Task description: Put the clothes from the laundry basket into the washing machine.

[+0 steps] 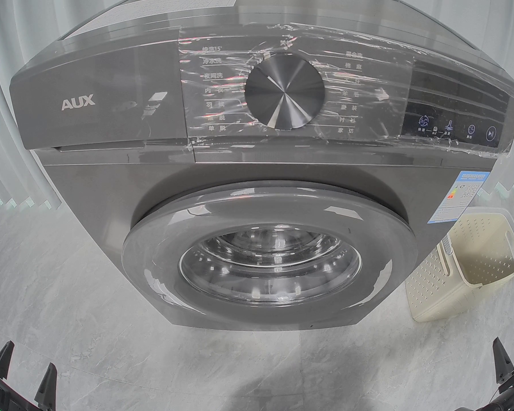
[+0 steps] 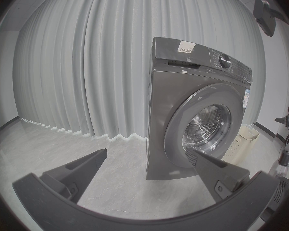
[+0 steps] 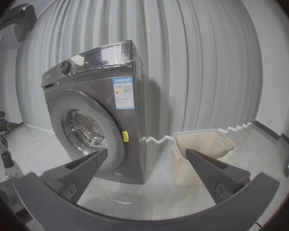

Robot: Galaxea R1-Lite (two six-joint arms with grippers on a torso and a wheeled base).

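Two hands, the left hand (image 1: 28,358) and right hand (image 1: 511,332), stand released with fingers spread in the head view's bottom corners. A pale marbled floor (image 1: 68,292) carries the grey washing machine (image 1: 114,195) mid-frame, its door (image 1: 154,252) shut. The cream laundry basket (image 1: 485,258) sits just beside it at the right, with pleated white curtains (image 2: 86,64) behind.

Staged test rm, not a home: lone washing machine (image 1: 268,166) w/ film on its panel, pale curtains (image 2: 86,64) upper frame, grey tile floor (image 1: 57,292).
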